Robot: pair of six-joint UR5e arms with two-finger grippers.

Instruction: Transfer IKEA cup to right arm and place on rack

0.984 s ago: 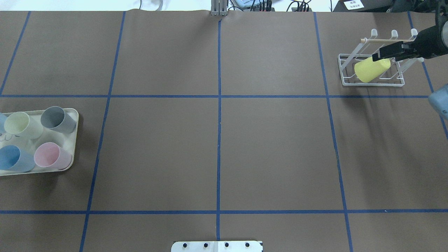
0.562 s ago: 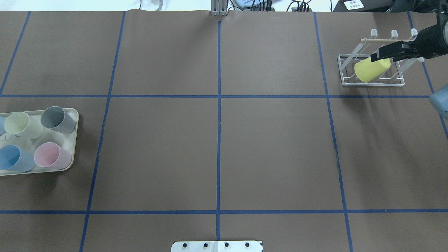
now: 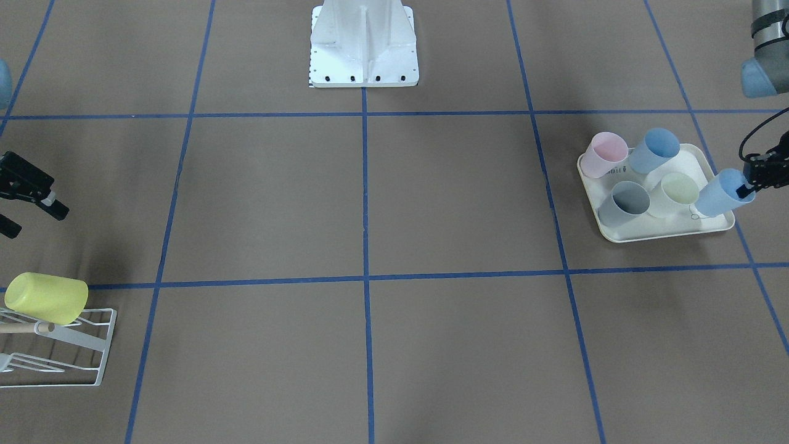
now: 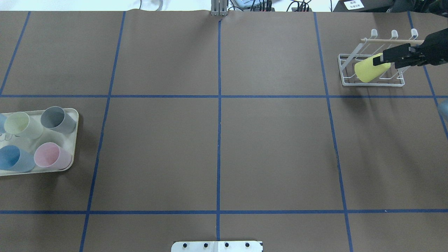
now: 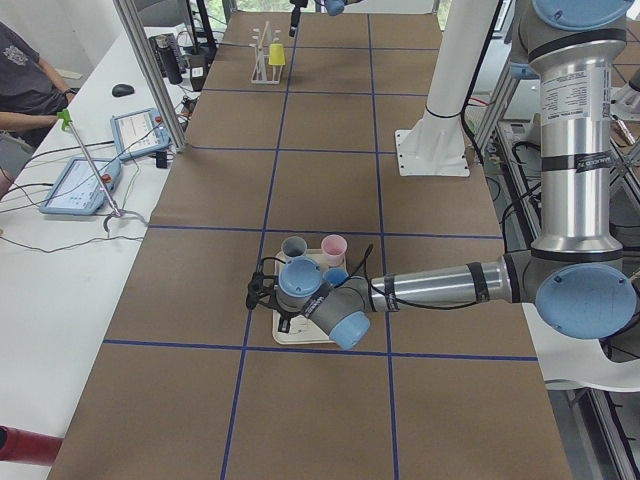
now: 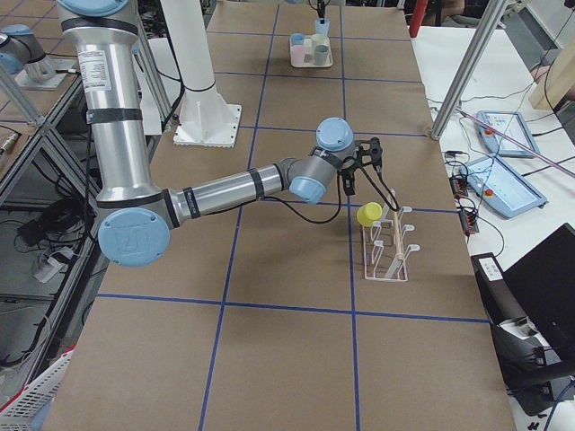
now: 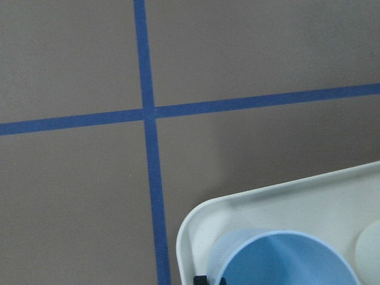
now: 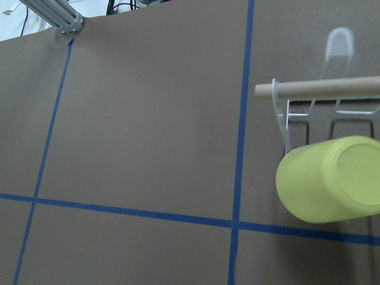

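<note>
Fingers of the right gripper point(image 3: 38, 222) stand spread and empty; from overhead they now cross the yellow cup point(image 4: 367, 71), where a second ago they sat along its twelve o'clock edge. That cup leans on the rack point(image 4: 394, 74), at two o'clock in the overhead view. Left gripper point(image 3: 749, 187) pinches a blue cup point(image 3: 718, 194) by the rim over the cream tray point(image 3: 666, 231), at nine o'clock. Brown paper point(image 4: 273, 150) gridded with blue tape point(image 4: 218, 140) lies under everything.

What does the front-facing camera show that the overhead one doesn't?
Only front-facing: the left gripper, pinching the rim of a light blue cup. Only overhead: the whole rack with its three capped prongs, and cables past the table. Both: the yellow cup resting on the rack, the tray of cups, and the open right gripper.
</note>
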